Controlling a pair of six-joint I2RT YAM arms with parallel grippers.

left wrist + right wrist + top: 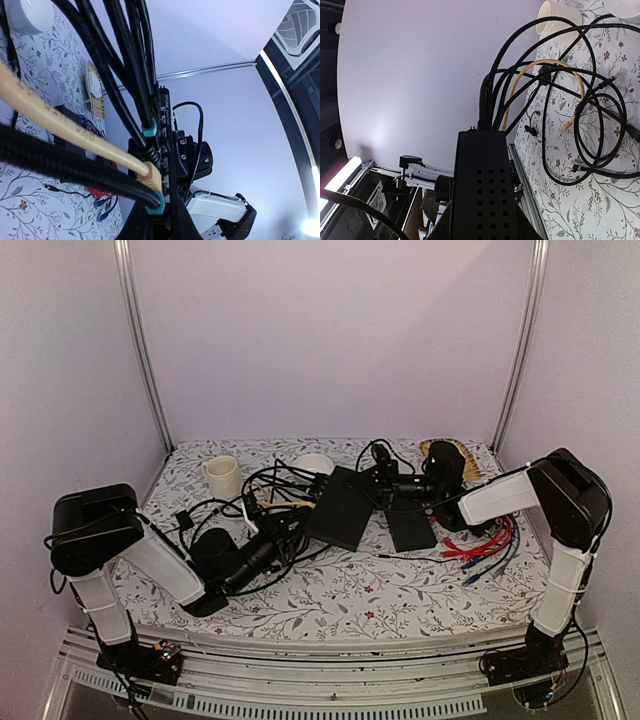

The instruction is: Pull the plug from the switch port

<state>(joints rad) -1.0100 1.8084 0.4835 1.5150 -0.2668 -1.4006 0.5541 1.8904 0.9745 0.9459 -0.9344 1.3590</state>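
Overhead view faces down; wrist views crowd switch (340,508).

You had a matt black switch (340,508), smooth-faced. Black cables (125,55) shone slightly; one sleeve (45,157) was braided and rough. At ten o'clock, the cup (222,477) was perhaps ceramic, matt.

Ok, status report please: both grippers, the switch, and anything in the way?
Left gripper shut at the switch ports; held plug unclear. Right gripper shut on the switch. Plugs seated. Cable tangle crowds the ports.
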